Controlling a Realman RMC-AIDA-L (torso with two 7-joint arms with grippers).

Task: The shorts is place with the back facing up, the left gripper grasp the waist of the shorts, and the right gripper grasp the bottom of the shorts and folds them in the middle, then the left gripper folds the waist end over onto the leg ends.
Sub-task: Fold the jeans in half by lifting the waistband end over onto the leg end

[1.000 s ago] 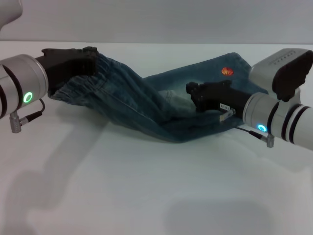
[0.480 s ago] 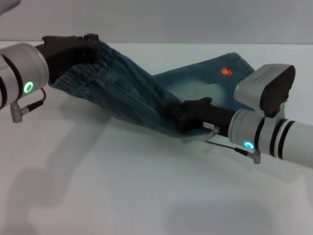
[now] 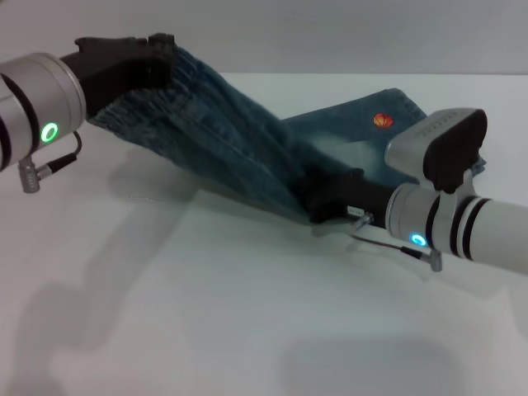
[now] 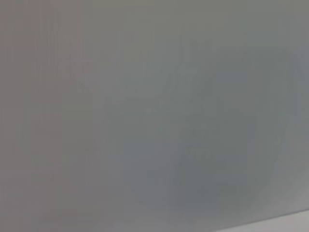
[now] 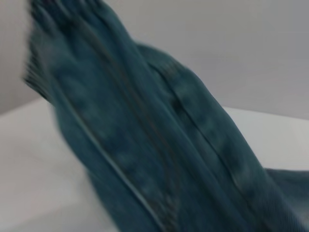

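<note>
Lifting the waist (image 3: 157, 62), the left gripper (image 3: 153, 51) clamps it; the right gripper (image 3: 323, 202) pins the shorts (image 3: 247, 148) mid-fold; final fold-over remains.

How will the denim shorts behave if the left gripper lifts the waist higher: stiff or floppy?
Probably floppy: the shorts already sag in a slope from the left gripper at the waist down to the right gripper. Likely not slippery, since the cloth bunches where it is held. The far leg with the orange ball print lies flat, so it may drag along the table.

Head looks down; right wrist close on shorts (image 5: 159, 145)
</note>
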